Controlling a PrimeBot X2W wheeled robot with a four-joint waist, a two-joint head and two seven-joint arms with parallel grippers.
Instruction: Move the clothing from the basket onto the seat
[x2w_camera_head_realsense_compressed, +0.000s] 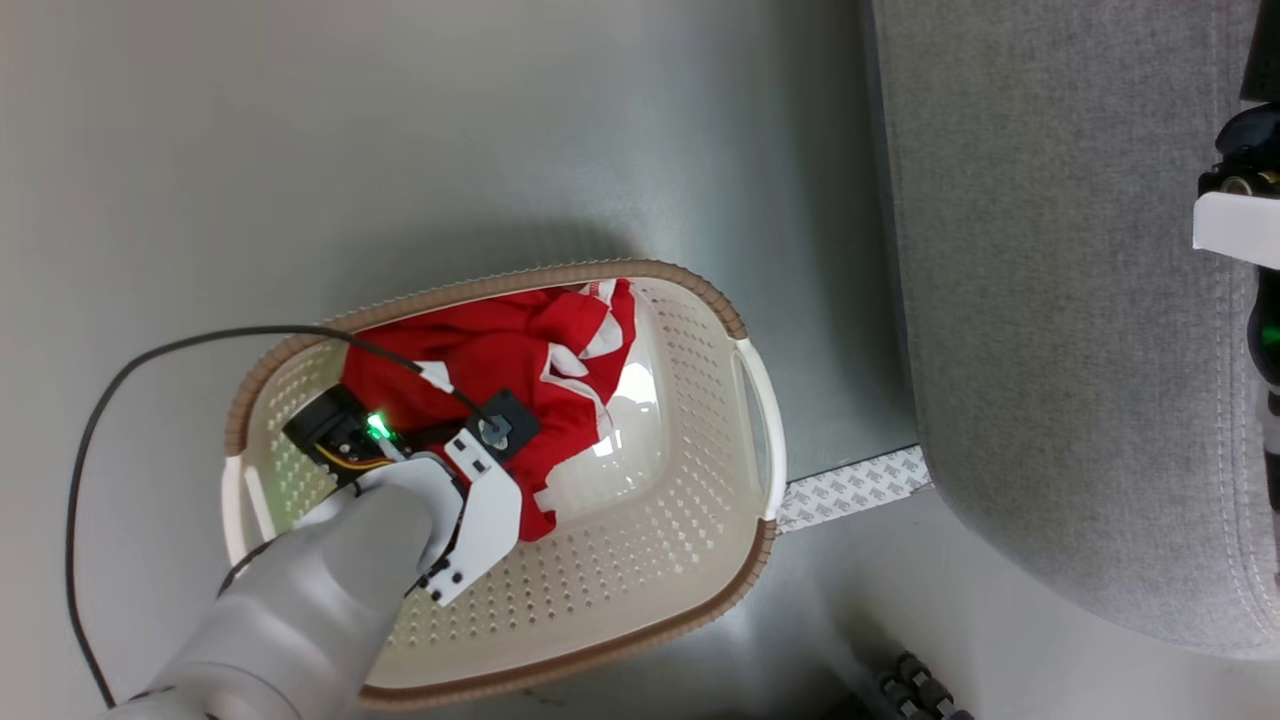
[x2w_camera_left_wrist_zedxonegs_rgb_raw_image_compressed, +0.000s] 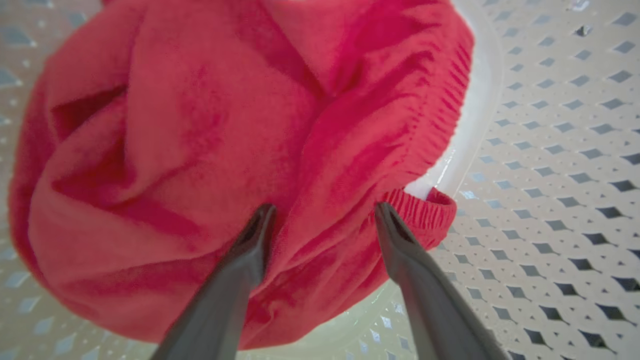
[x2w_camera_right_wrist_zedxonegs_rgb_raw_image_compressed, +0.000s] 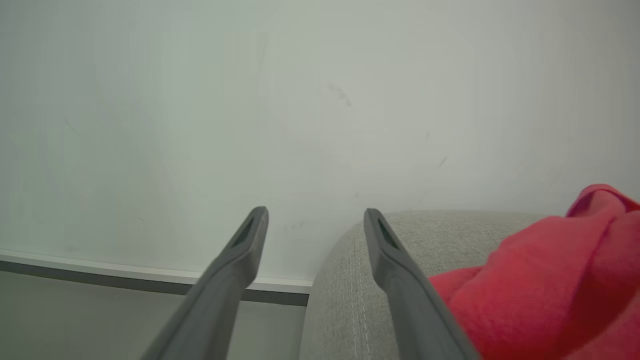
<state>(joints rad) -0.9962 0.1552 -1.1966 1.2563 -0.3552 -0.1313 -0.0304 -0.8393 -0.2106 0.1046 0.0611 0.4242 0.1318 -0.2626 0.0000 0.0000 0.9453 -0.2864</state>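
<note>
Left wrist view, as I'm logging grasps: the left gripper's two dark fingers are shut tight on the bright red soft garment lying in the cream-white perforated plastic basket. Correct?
Not quite. The left gripper is open: the left wrist view shows its fingers apart, with a fold of the bright red garment between them. It does lie in the cream-white perforated basket.

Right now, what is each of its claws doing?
Left gripper: open over the clothing, not gripping it.
Right gripper: open, holding nothing.
</note>
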